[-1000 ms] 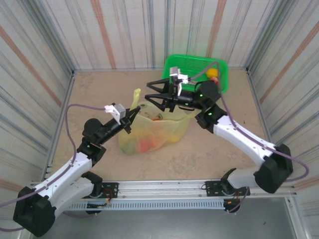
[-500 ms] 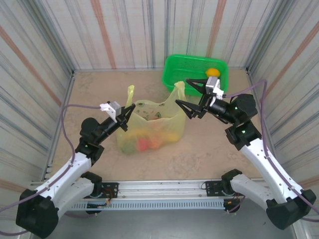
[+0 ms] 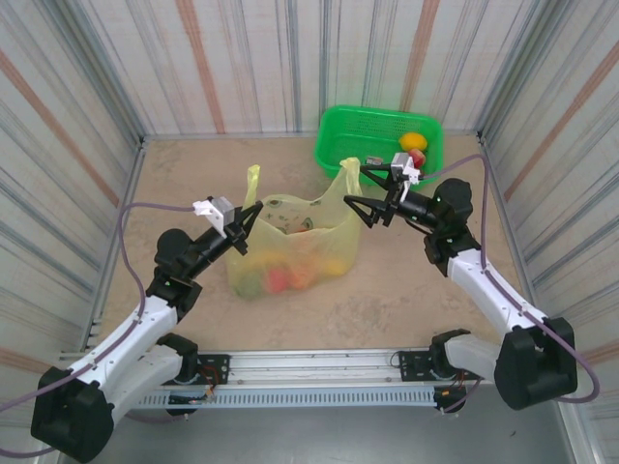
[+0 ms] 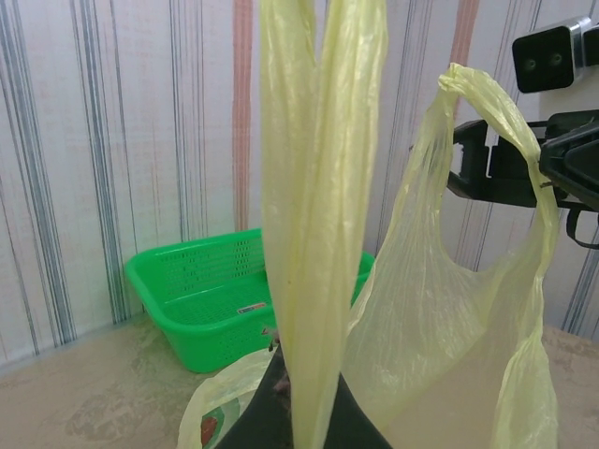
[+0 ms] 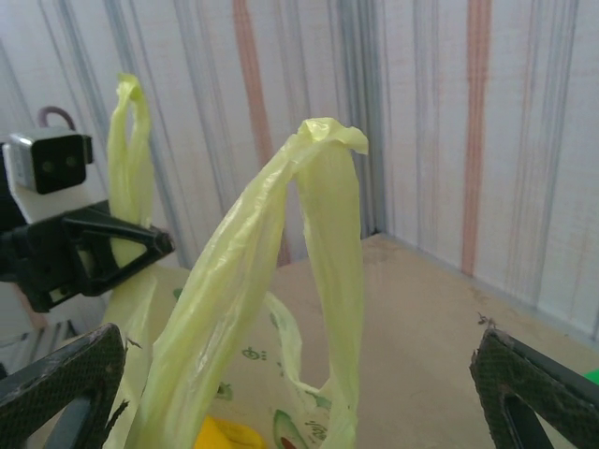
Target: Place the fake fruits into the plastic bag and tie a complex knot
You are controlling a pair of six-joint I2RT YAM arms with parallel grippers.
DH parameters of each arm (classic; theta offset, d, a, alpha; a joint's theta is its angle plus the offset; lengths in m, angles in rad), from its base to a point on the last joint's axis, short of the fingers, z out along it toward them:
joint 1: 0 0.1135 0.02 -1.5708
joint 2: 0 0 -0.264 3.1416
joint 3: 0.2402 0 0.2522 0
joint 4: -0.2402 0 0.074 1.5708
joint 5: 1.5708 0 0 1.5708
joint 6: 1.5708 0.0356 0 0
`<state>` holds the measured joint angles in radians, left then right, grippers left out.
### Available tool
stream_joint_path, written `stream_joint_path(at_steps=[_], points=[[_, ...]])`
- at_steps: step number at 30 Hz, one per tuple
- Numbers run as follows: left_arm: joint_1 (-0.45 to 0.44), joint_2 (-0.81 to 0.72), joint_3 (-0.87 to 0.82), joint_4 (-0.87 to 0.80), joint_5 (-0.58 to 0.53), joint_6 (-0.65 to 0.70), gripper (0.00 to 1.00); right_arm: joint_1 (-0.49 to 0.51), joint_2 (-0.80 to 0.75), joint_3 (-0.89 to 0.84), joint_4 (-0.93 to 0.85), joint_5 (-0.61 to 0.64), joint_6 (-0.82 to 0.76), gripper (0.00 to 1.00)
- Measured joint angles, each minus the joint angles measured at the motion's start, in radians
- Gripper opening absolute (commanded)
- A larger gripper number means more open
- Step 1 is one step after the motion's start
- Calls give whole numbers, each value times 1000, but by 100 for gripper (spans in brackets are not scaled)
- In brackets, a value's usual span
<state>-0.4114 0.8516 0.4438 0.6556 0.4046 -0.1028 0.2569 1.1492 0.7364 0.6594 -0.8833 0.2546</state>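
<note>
1. Mid-table point(image 3: 193, 184), on the sandy surface: plastic bag point(image 3: 300, 242), upright, mouth gaping upward, both loop handles raised.
2. Inside the bag, showing through the thin film: fake fruits point(image 3: 281, 280), the red one plainest, with a green one point(image 3: 250, 284) to its left and a yellow-orange one point(image 3: 331, 261) toward the right side.
3. Left gripper point(image 3: 244, 224): pinched tight on the left handle point(image 3: 252, 182), gripping it low down near the bag's rim.
4. In the left wrist view, that handle rising straight up out of the dark fingers point(image 4: 262, 421), gathered into a narrow pale strip.
5. Right gripper point(image 3: 357, 186): spread wide, holding nothing.
6. In the right wrist view, its fingers point(image 5: 56, 383) at the two lower corners, with the right handle point(image 5: 318, 234) standing in the gap and touching neither.
7. Right handle's loop upright, its top crumpled into a small fold.
8. Grippers facing each other across the bag's mouth, the left at the bag's left side, the right at its right side, between the bag and the basket.
9. Beyond the bag, against the far wall: green mesh basket point(image 3: 348, 130), holding a yellow fruit point(image 3: 413, 141) at its right end and a red fruit point(image 3: 417, 156) just beside it.
10. Striped wall panels point(image 3: 242, 68) closing in the table on three sides.
</note>
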Motion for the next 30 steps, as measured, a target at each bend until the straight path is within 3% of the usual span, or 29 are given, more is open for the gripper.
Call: stream_joint_path(at_steps=[8, 14, 21, 23, 24, 27, 29, 30], points=[[0, 0, 0, 3, 19, -6, 0, -15, 116, 109, 29, -219, 77, 99], [0, 0, -1, 17, 39, -11, 0, -14, 193, 204, -42, -251, 33, 100], [0, 0, -2, 34, 53, -26, 0, 38, 317, 248, -56, -263, 22, 94], [0, 0, -3, 37, 52, -27, 0, 59, 338, 248, -54, -266, 21, 85], [0, 0, -4, 39, 53, -27, 0, 67, 345, 248, -53, -266, 19, 76], [0, 0, -8, 40, 52, -29, 0, 87, 351, 247, -48, -264, 21, 34], [0, 0, -8, 41, 52, -29, 0, 91, 347, 245, -39, -258, 21, 0], [0, 0, -8, 41, 52, -29, 0, 91, 342, 239, -40, -251, 21, 0]])
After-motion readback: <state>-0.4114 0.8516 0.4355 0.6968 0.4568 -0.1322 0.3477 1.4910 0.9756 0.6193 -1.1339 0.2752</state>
